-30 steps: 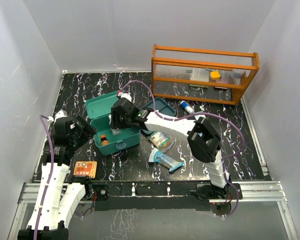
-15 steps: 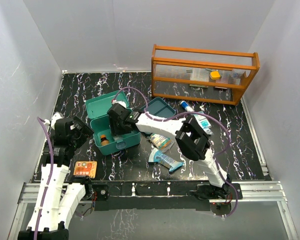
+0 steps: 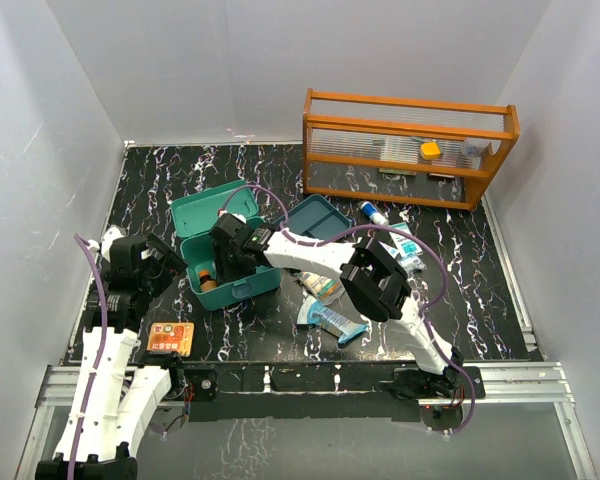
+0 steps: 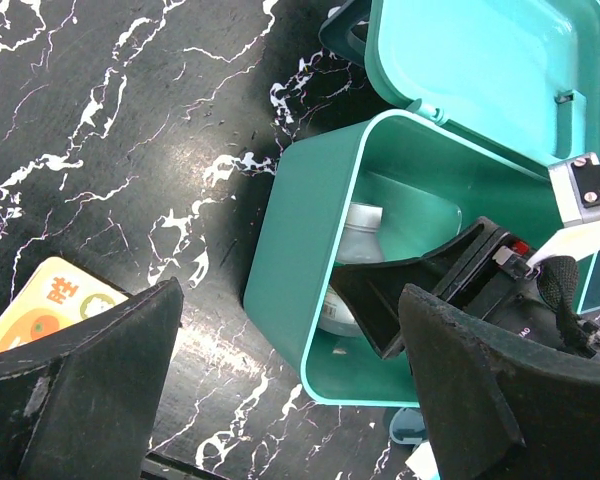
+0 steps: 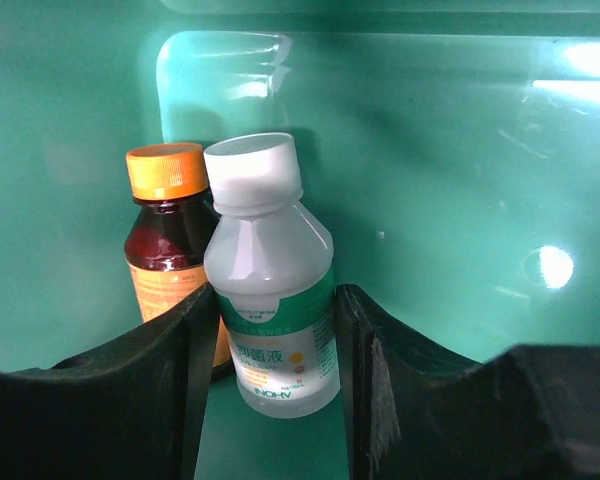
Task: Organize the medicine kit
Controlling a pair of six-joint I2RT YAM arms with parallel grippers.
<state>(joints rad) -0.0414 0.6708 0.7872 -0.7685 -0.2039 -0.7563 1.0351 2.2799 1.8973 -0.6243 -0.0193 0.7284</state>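
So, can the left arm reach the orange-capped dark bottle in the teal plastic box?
Probably not: the orange-capped dark bottle is crowded by the right gripper, clamped on the white-capped clear bottle beside it inside the teal plastic box.

My right gripper [image 5: 275,297] clasps the white bottle [image 5: 265,230]; brown bottle [image 5: 165,240] crowds its left, medicine kit [image 5: 460,180] wall blocks ahead. Bare table [image 4: 110,130] beneath my left gripper [image 4: 292,300]

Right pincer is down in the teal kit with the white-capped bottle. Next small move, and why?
Probably open the right pincer and release. The white-capped bottle lies tipped in its grip inside the medicine kit, beside the orange-capped bottle, its base apparently at the floor.
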